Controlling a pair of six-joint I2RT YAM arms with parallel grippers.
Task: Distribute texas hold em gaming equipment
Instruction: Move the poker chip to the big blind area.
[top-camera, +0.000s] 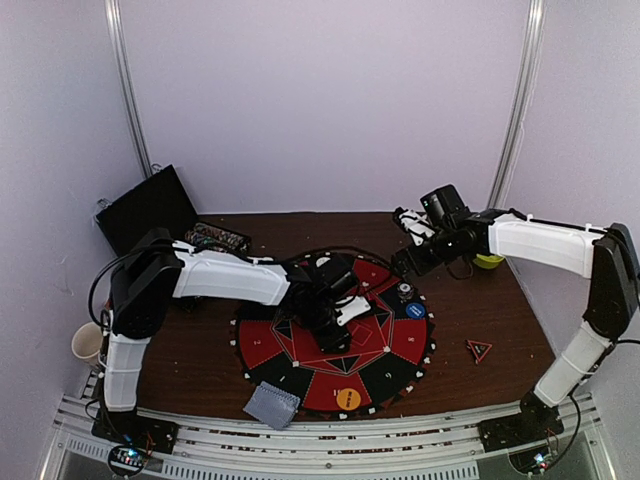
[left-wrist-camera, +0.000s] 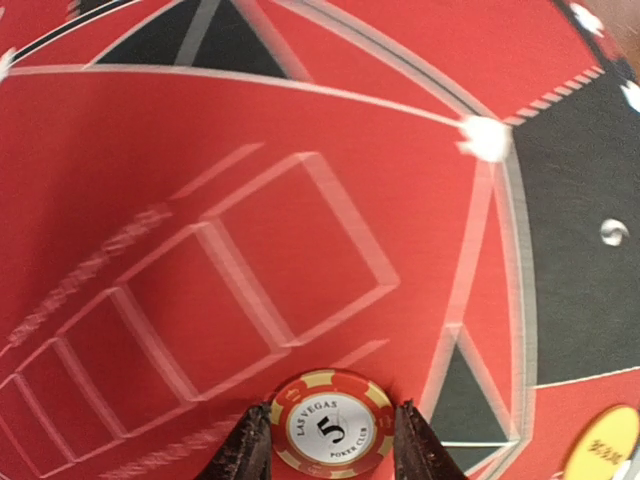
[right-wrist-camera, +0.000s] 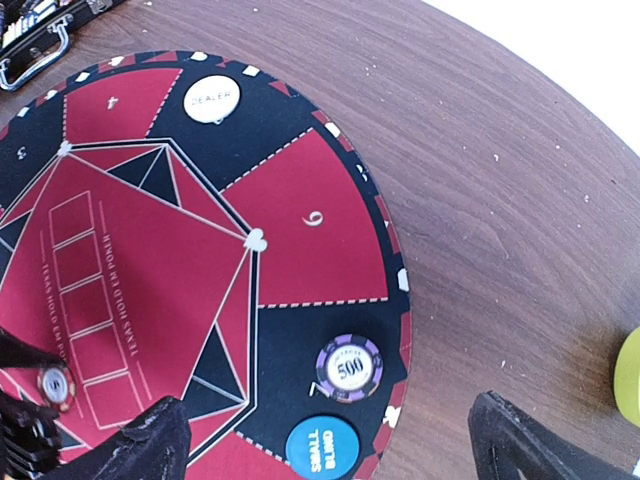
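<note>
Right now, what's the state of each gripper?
Left gripper: closed on a red poker chip.
Right gripper: open, holding nothing.

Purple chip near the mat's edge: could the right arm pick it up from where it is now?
Probably yes. The right gripper hangs open near the purple chip, and nothing covers the chip; only the blue button lies close beside it.

1. Left arm (top-camera: 230, 277): white shell links, black joint housings, thin black cable (top-camera: 98, 280) at the shoulder.
2. Right arm (top-camera: 545, 245): same white shells, black elbow.
3. Bases (top-camera: 135, 430): black blocks.
4. Left fingers (left-wrist-camera: 250, 450): dark, rough-grained.
5. Right fingers (right-wrist-camera: 140, 445): matte black, blunt.
</note>
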